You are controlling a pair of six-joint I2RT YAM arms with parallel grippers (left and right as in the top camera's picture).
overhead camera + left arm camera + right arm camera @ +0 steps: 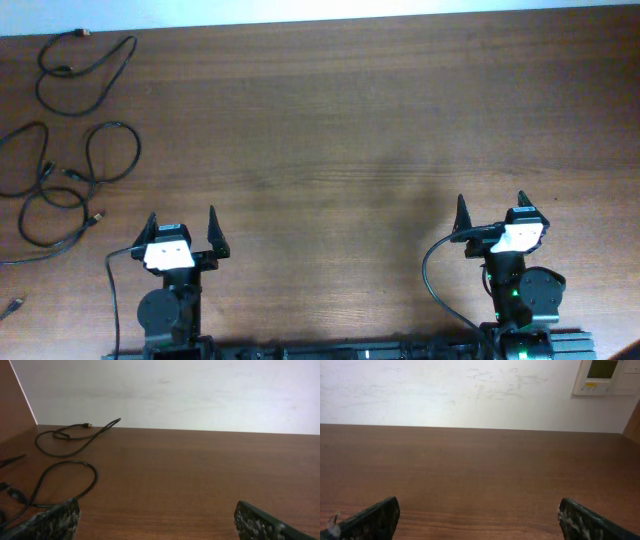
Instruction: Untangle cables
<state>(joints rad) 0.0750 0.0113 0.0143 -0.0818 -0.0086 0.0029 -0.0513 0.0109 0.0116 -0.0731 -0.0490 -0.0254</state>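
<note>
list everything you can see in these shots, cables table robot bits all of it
thin black cable loop with a small orange-tipped plug: 1, black, far-left corner of the table, apart from the rest
overlapping loops of thin black cable: count unclear, black, left edge, nearer than the single loop
brown wooden table: 1, brown, under everything
white wall: 1, white, behind the table's far edge
white wall panel with a small screen: 1, white, top right of the right wrist view
thick black arm cables: 2, black, one by each arm base
left gripper: 1, black fingers, white body, near left, open, holding nothing
right gripper: 1, same colours, near right, open, holding nothing
</note>
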